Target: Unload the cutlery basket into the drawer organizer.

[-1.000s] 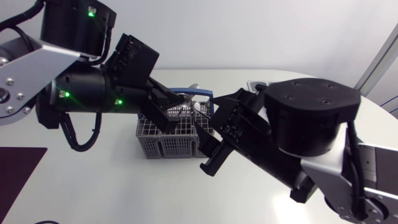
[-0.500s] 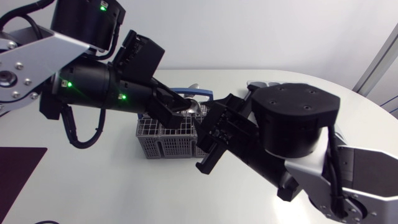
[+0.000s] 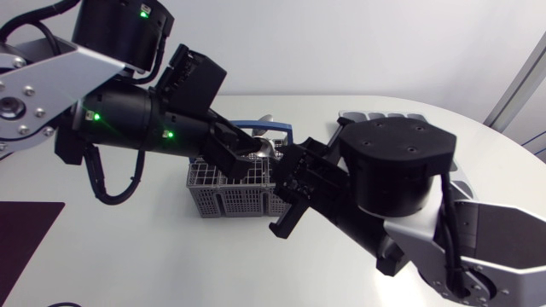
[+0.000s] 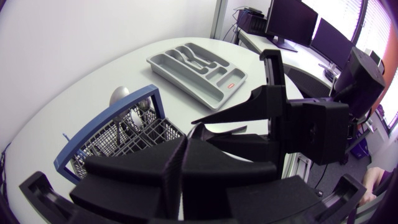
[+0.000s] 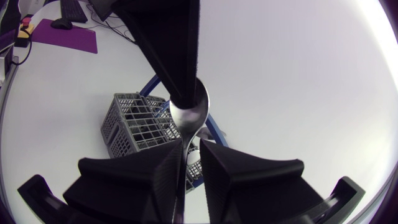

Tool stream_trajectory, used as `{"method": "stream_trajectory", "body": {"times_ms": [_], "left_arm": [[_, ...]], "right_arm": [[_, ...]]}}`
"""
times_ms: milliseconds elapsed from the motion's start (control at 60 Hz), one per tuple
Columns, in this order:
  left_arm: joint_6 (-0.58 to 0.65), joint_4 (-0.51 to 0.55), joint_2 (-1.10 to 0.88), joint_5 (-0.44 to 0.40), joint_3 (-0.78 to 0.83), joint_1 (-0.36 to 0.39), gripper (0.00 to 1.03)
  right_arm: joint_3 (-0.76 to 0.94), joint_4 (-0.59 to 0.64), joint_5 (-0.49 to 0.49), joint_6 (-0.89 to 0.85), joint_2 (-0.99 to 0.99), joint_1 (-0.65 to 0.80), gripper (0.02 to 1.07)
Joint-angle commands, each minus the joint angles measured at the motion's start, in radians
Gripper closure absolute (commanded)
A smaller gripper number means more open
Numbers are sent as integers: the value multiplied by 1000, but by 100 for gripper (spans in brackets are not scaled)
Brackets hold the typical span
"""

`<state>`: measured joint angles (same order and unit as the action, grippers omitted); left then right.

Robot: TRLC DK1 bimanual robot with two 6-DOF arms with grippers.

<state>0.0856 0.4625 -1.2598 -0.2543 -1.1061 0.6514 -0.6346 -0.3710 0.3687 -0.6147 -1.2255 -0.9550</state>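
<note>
Setting: a robotics laboratory with an office character, not a home kitchen.
Evidence: two robot arms, the left arm [image 3: 128, 128] and the right arm [image 3: 401, 179], stood at one plain white round-edged table [image 3: 171, 264] and took up most of its near side. The only household goods were a grey wire cutlery basket [image 3: 223, 198] at mid-table and a grey plastic drawer organizer [image 4: 196, 65] at the far right, set out bare on the tabletop. Desk gear lay at the near left edge: a purple mat [image 5: 65, 37] bearing a dark mouse [image 5: 61, 23].
</note>
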Motion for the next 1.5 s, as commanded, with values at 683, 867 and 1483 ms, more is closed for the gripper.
{"method": "stream_trajectory", "body": {"times_ms": [683,867,1483], "left_arm": [[-4,-1,-16,7,9,-7,83],[-7,-2,-4,9,-9,-12,44],[23,-5,76,59,-75,-105,5]], "right_arm": [[9,50,21,-30,-5,-19,101],[23,67,16,-30,18,-22,101],[199,348,-359,-66,360,314,101]]}}
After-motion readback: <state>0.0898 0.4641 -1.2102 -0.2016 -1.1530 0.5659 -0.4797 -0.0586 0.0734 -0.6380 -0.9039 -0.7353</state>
